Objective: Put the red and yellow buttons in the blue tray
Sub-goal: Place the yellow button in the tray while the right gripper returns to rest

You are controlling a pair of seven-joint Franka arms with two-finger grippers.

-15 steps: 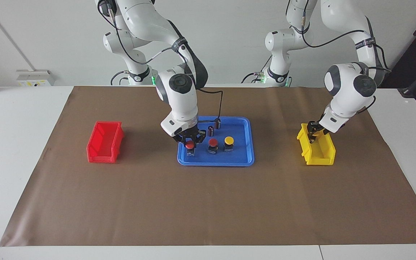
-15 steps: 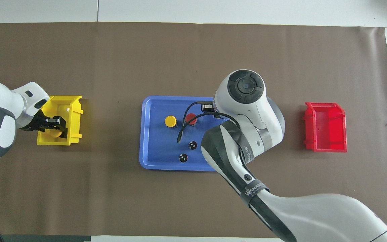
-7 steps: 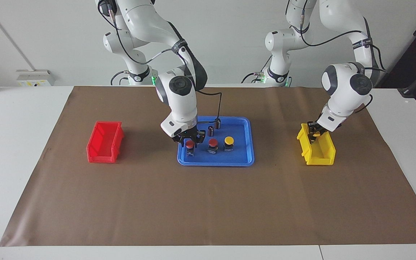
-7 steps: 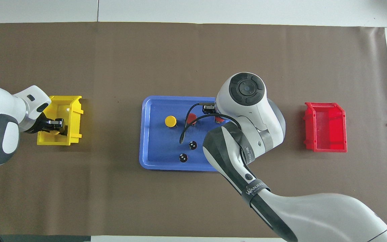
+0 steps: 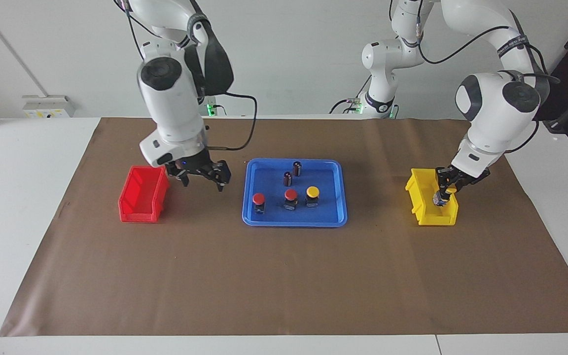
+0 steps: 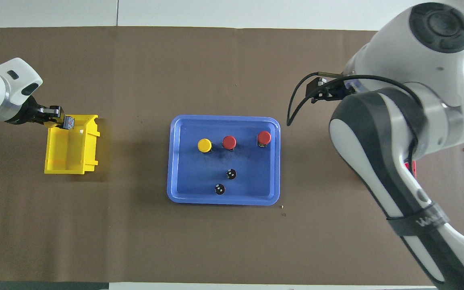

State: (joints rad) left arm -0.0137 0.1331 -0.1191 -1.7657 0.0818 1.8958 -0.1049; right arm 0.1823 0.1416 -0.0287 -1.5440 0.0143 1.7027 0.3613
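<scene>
Since a second ago: right gripper (image 5: 200, 178) has left the red button (image 5: 259, 199) standing in the blue tray (image 5: 336, 209) and has risen away toward the red bin (image 5: 142, 195); left gripper (image 5: 444, 191) has lifted a yellow button (image 5: 440, 198) out of the yellow bin (image 5: 429, 214).
Right gripper: in the air over the brown mat (image 5: 284, 276), between red bin and tray; jaws spread wide, holding nothing.
Left gripper: over the yellow bin's end farther from the robots; jaws pinching the yellow button, whose black-and-grey base (image 6: 69, 121) sticks out sideways, so its long axis lies tilted, not upright.
Blue tray: flat glossy plastic, rounded corners, low rim, mid-mat.
Buttons in tray: overhead, a row at about 12 o'clock from the tray's middle: yellow button in tray (image 6: 204, 145), middle red button (image 6: 228, 142), then the released red one at about 2 o'clock. All upright, round caps up, black bases down.
Dark cylinders (image 6: 230, 174): two, upright, at about 6 o'clock in the tray overhead, nearer the robots.
Unchanged: both bins and the tray sit where they were.
</scene>
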